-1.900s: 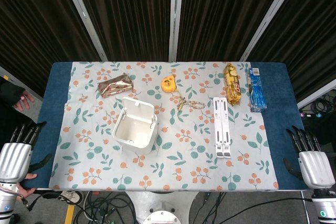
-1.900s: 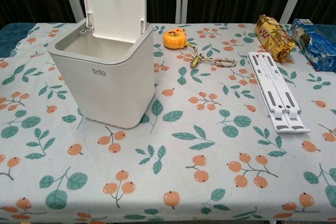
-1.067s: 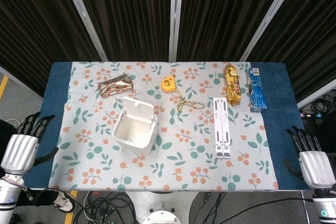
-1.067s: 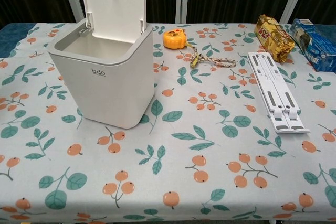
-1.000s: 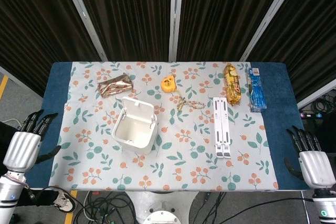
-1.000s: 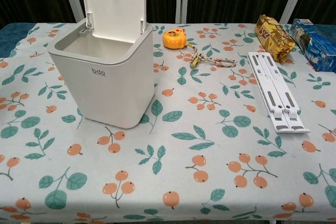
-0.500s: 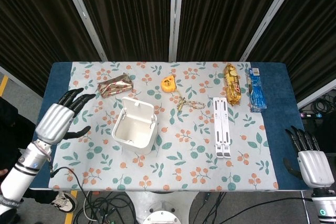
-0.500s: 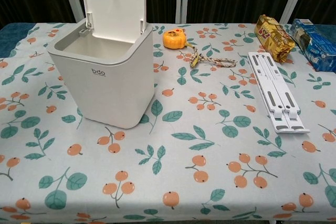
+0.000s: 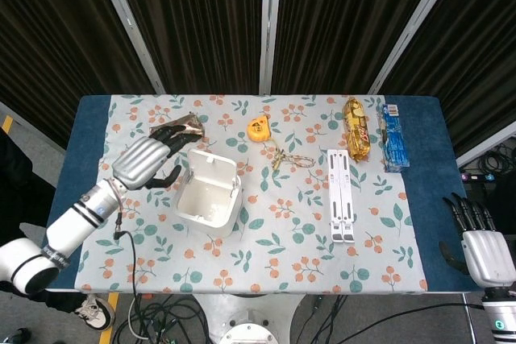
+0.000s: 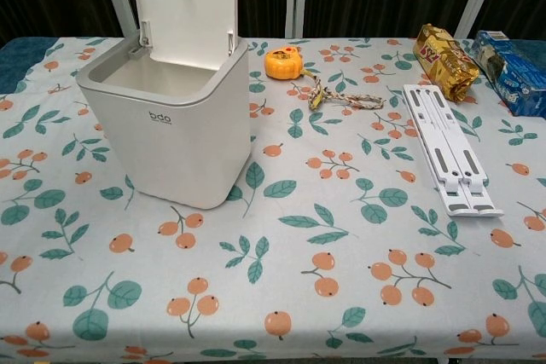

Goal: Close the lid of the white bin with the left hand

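While spread, left hand (image 9: 147, 161) fingers (image 9: 171, 134) seemingly clear of lid (image 9: 214, 168).

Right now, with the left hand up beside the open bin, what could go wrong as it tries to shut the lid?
The left hand is open beside the bin, not behind the upright lid. Pushing from there could shove or tip the bin rather than fold the lid down. Swinging round the back, the hand might also knock the foil-wrapped packet close behind it.
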Motion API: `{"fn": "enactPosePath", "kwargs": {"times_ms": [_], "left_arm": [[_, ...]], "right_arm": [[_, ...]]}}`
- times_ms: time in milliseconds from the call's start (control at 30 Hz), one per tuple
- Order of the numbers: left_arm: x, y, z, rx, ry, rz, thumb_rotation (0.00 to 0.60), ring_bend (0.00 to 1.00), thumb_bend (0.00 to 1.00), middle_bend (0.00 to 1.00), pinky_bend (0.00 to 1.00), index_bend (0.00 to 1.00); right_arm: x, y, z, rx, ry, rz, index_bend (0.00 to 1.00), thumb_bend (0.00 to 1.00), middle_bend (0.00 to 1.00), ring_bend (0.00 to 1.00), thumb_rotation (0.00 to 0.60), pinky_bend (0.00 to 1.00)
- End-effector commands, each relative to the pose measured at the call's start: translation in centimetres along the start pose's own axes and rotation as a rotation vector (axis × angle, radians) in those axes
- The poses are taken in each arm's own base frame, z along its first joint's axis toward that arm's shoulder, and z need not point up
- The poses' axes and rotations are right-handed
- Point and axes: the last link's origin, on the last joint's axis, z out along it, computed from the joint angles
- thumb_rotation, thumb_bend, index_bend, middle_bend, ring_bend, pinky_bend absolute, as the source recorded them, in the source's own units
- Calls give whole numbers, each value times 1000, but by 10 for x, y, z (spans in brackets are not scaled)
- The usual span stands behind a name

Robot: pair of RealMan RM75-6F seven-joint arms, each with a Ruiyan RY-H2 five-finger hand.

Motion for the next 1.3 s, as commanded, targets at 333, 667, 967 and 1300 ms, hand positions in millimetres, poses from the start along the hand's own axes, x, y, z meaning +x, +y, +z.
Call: {"fn": "enactPosePath", "kwargs": {"times_ms": [333,667,967,1300], "left_arm": [[-1,9,-3,-28,-34,-13,600,34,689,193,102,112],[-10,20,-34,-52,-78,26,600,35,705,248,102,111],[-20,29,-63,-68,-122,37,600,34,709,251,101,112],[-42,31,-70,-87,-114,-4,600,34,708,260,101,112]], "right_arm": [[-1,6,0,-15,0,7,0,294,0,0,600,0],[-3,4,1,-12,-6,7,0,294,0,0,600,0],[-8,1,2,-3,-27,2,0,295,0,0,600,0],[-11,-2,3,2,-36,3,0,295,0,0,600,0]]}}
